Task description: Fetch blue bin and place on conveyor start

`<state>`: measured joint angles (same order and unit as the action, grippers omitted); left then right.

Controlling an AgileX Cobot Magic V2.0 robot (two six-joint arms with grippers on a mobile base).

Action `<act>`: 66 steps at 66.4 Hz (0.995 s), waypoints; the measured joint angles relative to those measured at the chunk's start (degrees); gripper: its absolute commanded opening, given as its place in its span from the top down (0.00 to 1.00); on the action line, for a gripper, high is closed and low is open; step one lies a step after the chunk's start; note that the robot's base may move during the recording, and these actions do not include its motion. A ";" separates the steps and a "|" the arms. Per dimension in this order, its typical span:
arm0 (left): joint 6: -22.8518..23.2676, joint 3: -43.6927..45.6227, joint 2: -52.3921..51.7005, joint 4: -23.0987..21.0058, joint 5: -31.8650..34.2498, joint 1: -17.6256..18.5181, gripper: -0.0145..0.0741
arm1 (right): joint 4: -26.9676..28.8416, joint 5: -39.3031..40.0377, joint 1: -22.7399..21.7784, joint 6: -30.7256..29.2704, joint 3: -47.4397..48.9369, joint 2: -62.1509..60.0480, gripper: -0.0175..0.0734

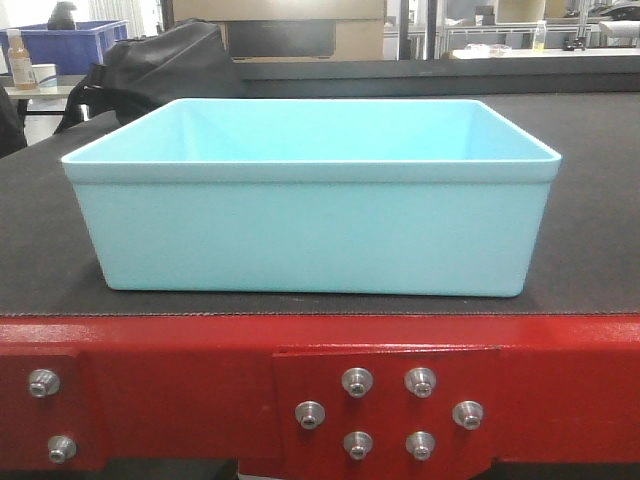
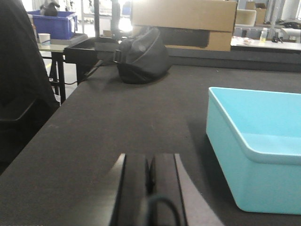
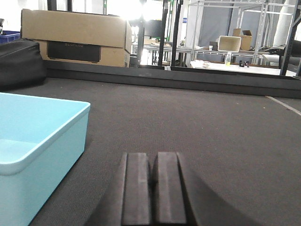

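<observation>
The blue bin (image 1: pixel 310 195) is a pale cyan tub standing upright and empty on the black belt of the conveyor start (image 1: pixel 40 260), just behind the red frame with silver bolts (image 1: pixel 385 410). My left gripper (image 2: pixel 149 162) hovers low over the belt to the left of the blue bin (image 2: pixel 256 141), shut and holding nothing. My right gripper (image 3: pixel 154 160) sits to the right of the blue bin (image 3: pixel 37 141), shut and empty too. Neither gripper touches the tub.
A black bag (image 2: pixel 141 56) lies on the belt behind the bin. Cardboard boxes (image 3: pixel 77 35) stand beyond the belt's far edge. A dark blue crate (image 1: pixel 70 45) rests on a side table at the left. Open belt (image 3: pixel 225 122) stretches right of the bin.
</observation>
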<state>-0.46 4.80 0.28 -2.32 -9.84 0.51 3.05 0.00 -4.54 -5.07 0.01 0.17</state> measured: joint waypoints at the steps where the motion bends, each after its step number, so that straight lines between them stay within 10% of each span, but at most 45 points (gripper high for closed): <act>1: 0.14 -0.45 0.00 0.00 0.72 0.00 0.96 | 0.00 0.00 0.00 0.00 0.00 0.00 0.99; 66: 6.29 -4.93 0.00 3.00 9.84 -0.08 0.96 | 0.00 0.00 0.00 0.00 0.00 0.00 0.99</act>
<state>5.83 -0.14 0.28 0.68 0.00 0.42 3.05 0.00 -4.54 -5.07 0.01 0.17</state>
